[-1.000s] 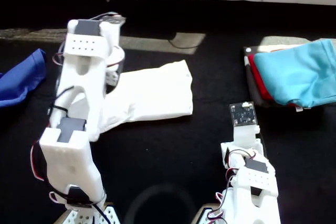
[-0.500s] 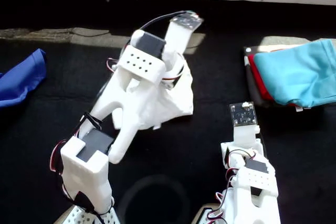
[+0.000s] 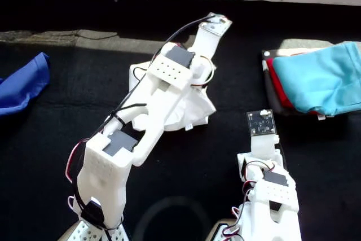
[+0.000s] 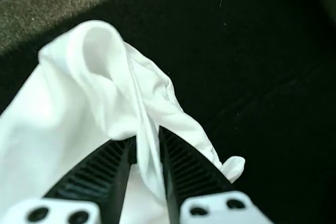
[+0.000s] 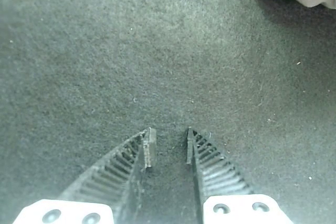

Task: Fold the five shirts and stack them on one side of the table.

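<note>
White shirt (image 3: 202,108): light, limp, bunches; frame centre.
Left end effector (image 4: 148,149): clamped on its fold.
Right end effector (image 5: 168,148): slightly apart, empty.
Better hold: probably a hem corner.

My high camera looks down over the table (image 3: 186,162); both wrist cameras sit close above it, the left sharing the white shirt (image 4: 68,98).

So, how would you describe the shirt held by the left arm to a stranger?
On the black table, look in the middle, between the blue shirt and the stack topped in teal. The white shirt there is crumpled and pinched between the left fingers.
</note>
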Controlling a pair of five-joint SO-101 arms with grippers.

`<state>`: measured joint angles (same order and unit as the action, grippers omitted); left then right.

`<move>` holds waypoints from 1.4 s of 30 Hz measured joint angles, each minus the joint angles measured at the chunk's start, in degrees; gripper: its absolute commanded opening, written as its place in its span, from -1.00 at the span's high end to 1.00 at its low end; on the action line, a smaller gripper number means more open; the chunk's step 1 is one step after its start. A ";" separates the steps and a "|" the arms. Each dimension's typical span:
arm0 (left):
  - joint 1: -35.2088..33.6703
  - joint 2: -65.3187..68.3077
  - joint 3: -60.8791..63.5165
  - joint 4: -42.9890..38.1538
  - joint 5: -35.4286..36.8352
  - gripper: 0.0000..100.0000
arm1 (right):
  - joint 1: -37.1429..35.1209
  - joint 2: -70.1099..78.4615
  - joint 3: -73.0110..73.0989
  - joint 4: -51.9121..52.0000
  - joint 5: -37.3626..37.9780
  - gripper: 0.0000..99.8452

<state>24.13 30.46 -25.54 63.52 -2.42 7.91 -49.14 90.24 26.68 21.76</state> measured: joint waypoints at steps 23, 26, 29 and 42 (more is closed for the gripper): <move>-10.02 1.41 -1.32 16.09 -0.18 0.98 | 0.00 0.00 0.00 0.00 0.00 0.78; -8.09 1.93 -1.14 17.23 -0.09 0.98 | 0.00 0.00 0.00 0.00 0.00 0.78; -3.69 2.02 -1.14 17.76 -0.09 0.98 | 0.00 0.00 0.00 0.00 0.00 0.78; 1.93 -0.09 -1.23 20.22 -0.18 0.98 | 0.00 0.00 0.00 0.00 0.00 0.78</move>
<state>26.07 30.37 -26.77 83.74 -2.59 7.91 -49.14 90.24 26.68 21.76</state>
